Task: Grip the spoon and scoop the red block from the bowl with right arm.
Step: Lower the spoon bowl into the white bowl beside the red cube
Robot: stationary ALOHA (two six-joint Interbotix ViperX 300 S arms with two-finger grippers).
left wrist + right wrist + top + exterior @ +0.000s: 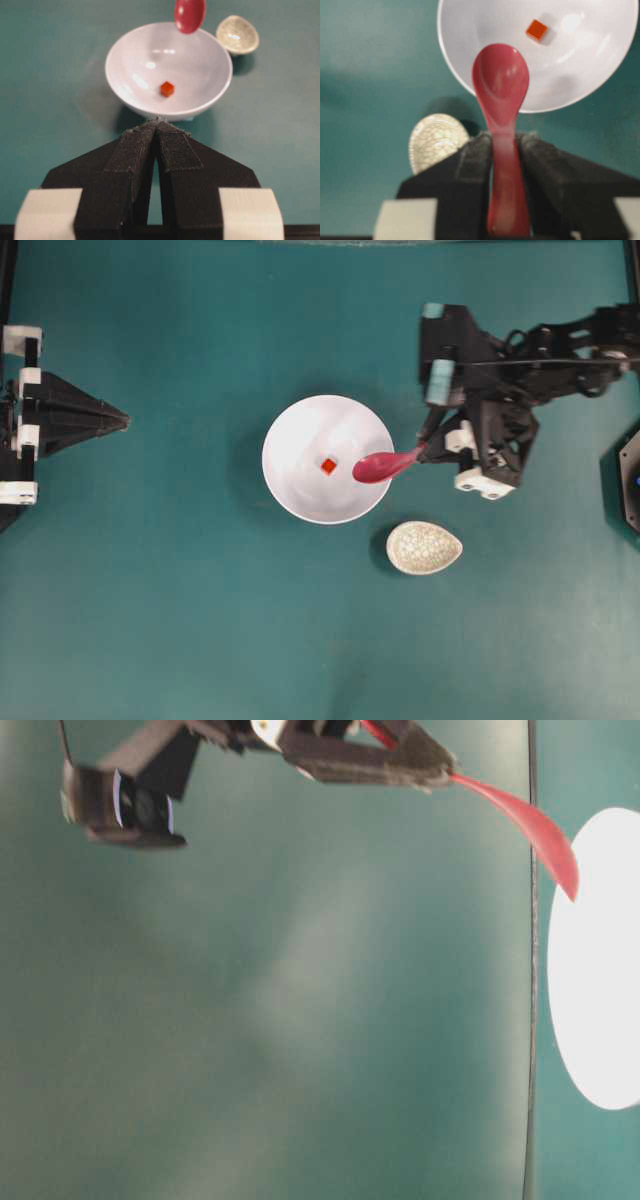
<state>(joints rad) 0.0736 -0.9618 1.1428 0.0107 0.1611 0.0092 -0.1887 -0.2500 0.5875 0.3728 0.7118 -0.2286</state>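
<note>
One step of two is judged done: the spoon (501, 90) is clamped by its handle between the jaws of the right gripper (506, 145) and carried clear of the surface (150, 620). Its scoop is held over the right rim of the bowl (290, 480), not yet lowered inside. The red block (328, 466) is seen lying near the bowl's centre, apart from the scoop, unscooped. The speckled spoon rest (424, 547) sits empty just right of the bowl. The left gripper (158, 131) is parked well to the left, jaws pressed together, holding nothing. Dipping and scooping remain.
</note>
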